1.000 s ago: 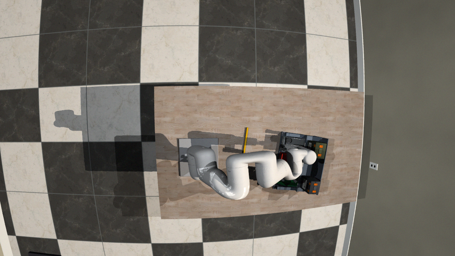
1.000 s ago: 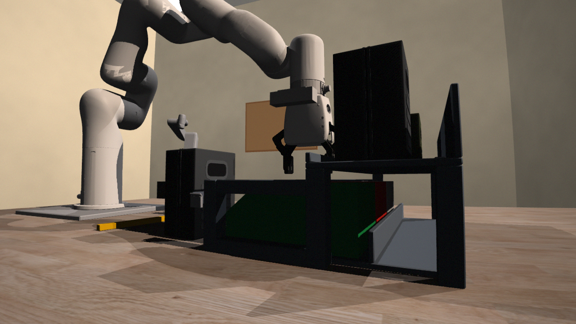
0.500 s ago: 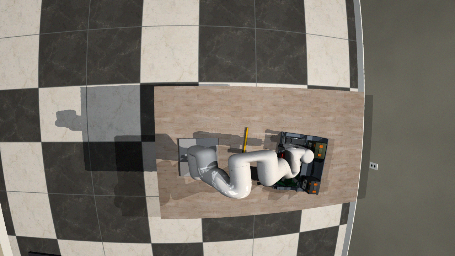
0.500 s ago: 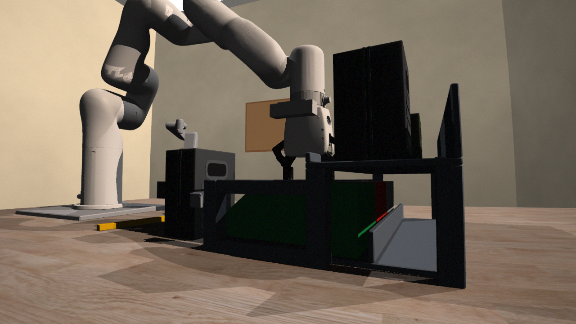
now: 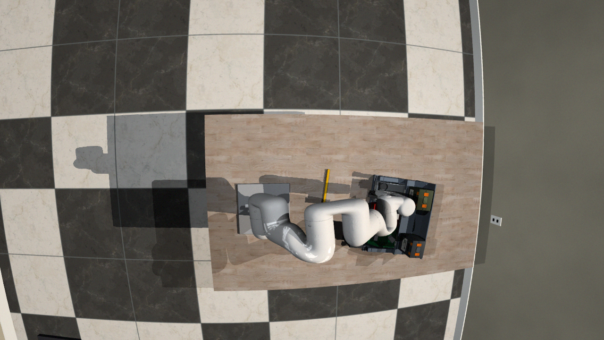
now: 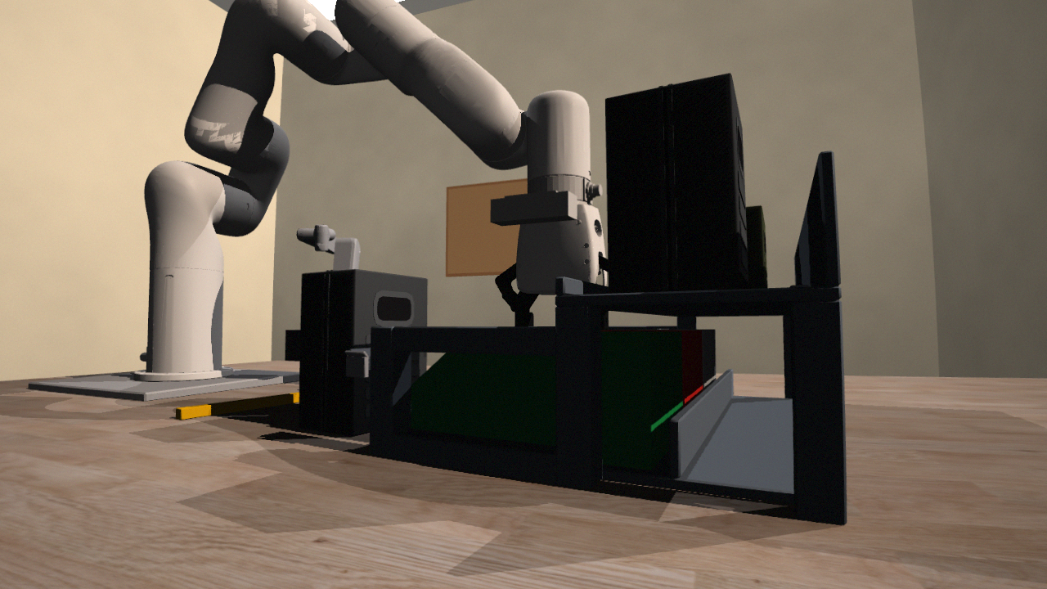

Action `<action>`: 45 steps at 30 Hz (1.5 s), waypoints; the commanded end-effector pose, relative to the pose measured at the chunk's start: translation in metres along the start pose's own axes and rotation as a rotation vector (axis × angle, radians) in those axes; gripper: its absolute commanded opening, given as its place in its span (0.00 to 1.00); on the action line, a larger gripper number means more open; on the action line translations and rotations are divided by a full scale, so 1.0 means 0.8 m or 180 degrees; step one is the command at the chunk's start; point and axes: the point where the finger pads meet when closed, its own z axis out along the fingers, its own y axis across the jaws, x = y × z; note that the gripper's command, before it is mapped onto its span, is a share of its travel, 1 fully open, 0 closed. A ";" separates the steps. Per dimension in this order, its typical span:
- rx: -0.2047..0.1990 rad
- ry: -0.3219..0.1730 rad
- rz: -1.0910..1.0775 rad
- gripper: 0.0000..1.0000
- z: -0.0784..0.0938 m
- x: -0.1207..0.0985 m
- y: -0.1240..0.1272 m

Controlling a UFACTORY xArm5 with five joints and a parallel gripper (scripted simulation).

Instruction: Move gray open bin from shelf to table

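Note:
The gray open bin (image 5: 390, 185) (image 6: 349, 322), with an oval handle cutout, stands at the far end of the dark shelf (image 5: 427, 228) (image 6: 816, 410). A gray part (image 6: 325, 238) sticks up out of it. My gripper (image 6: 537, 311) is open and empty. It reaches down beside the shelf's upper tier behind the top bar of the lower tier, to the right of the gray bin. One finger shows; the other is hidden behind a shelf post. In the top view my wrist (image 5: 394, 205) hides the fingers.
A green bin (image 6: 483, 399) (image 5: 382, 242) and a red bin (image 6: 691, 362) (image 5: 372, 206) sit in the lower tier. A tall black bin (image 6: 673, 182) stands on the upper tier. A yellow bar (image 5: 326, 186) (image 6: 234, 406) lies on the wooden table (image 5: 295, 139) (image 6: 219, 512).

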 end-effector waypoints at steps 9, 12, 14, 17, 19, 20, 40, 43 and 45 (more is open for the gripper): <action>0.0021 0.0039 0.0000 1.00 0.005 0.000 -0.001; 0.0021 0.0039 0.0000 1.00 0.007 0.000 -0.001; 0.0021 0.0039 0.0000 1.00 0.008 0.000 -0.001; 0.0021 0.0039 0.0000 1.00 0.011 0.000 -0.001; 0.0021 0.0039 0.0000 1.00 0.012 0.000 -0.001; 0.0021 0.0039 0.0000 1.00 0.013 0.000 -0.001; 0.0021 0.0039 0.0000 1.00 0.026 0.000 -0.001; 0.0021 0.0039 0.0000 1.00 0.028 0.000 -0.001; 0.0021 0.0039 0.0000 1.00 0.029 0.000 -0.001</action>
